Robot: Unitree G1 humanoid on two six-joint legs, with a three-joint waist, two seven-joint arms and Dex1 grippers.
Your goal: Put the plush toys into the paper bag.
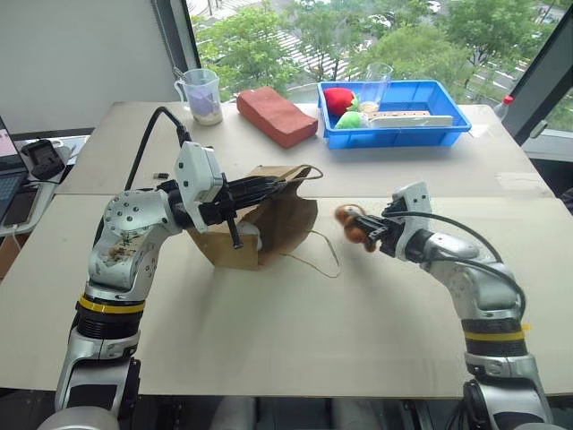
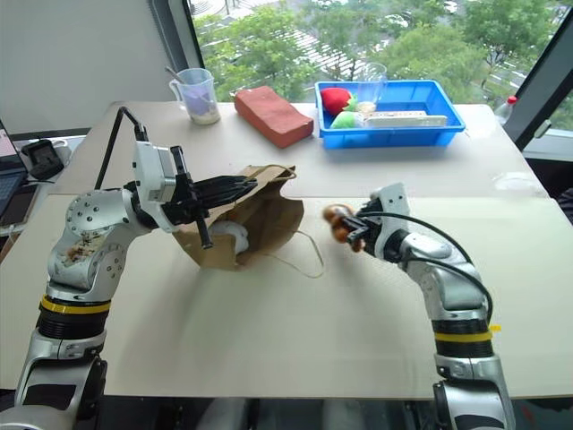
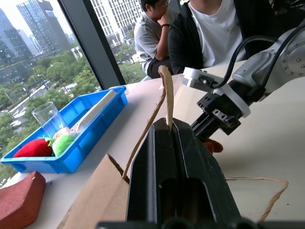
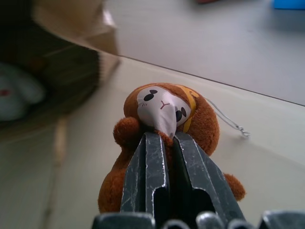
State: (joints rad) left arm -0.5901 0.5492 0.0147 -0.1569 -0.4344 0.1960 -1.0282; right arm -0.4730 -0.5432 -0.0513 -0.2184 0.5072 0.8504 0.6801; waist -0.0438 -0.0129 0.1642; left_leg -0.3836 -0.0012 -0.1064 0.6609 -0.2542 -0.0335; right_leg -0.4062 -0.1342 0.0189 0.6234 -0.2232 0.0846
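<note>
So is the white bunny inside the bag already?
Yes. The white bunny lies inside the paper bag, showing through its open mouth.

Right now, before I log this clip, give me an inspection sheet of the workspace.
Surface: pale table, two tops joined.
Job's things: paper bag lying open; white plush toy inside its mouth; brown monkey toy outside, held.
Clutter: red-brown block; blue tray with red and green soft items; measuring cup.
Grippers: left gripper shut on the bag's handle; right gripper shut on the monkey.
Cables: black cables on both arms.
Surroundings: windows, trees; two people seated beyond the table.
</note>
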